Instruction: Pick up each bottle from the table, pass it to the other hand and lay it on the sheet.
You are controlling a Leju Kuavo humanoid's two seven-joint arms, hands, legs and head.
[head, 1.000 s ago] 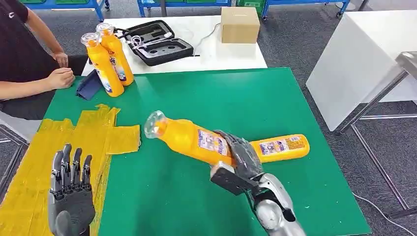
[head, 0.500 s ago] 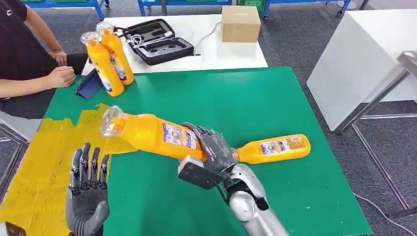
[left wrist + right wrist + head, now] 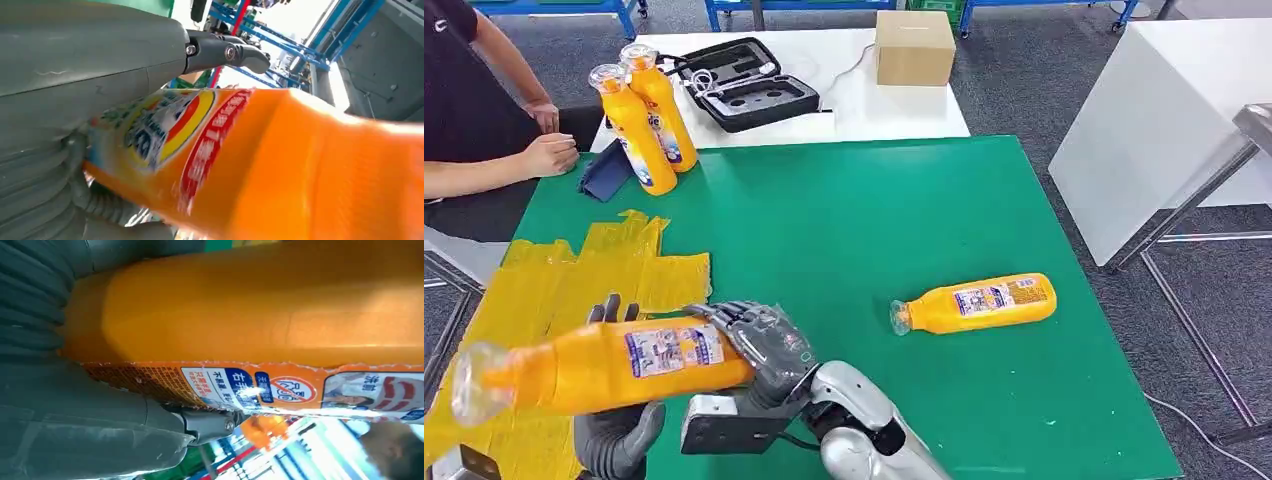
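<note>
Four orange bottles are in sight. One, the held bottle (image 3: 604, 365), is up off the green tabletop (image 3: 874, 210) near its front left corner, lying almost level with its long axis running left to right; its clear cap points left, out over the yellow sheet (image 3: 554, 290), and its base points right. The right hand (image 3: 759, 345) has its dark fingers wrapped over the base end of this bottle, gripping it. The left hand (image 3: 619, 435) sits directly under the bottle's middle, with fingertips showing just above the bottle's far side; in the left wrist view the thumb and palm lie against the label, but whether the fingers have closed round it cannot be told.

A second bottle, the lying bottle (image 3: 974, 303), rests on its side toward the right edge of the tabletop, well apart from the hands, cap pointing left and base pointing right. The two upright bottles (image 3: 646, 120) stand touching each other at the far left corner.

One yellow sheet lies crumpled along the left edge. One dark blue cloth (image 3: 604, 172) lies just beside the upright pair. Beyond the far edge, a white table (image 3: 844, 110) carries one open black case (image 3: 744, 85) and one cardboard box (image 3: 912, 48). One person (image 3: 474, 110) sits at the far left corner, hands resting near the edge.
</note>
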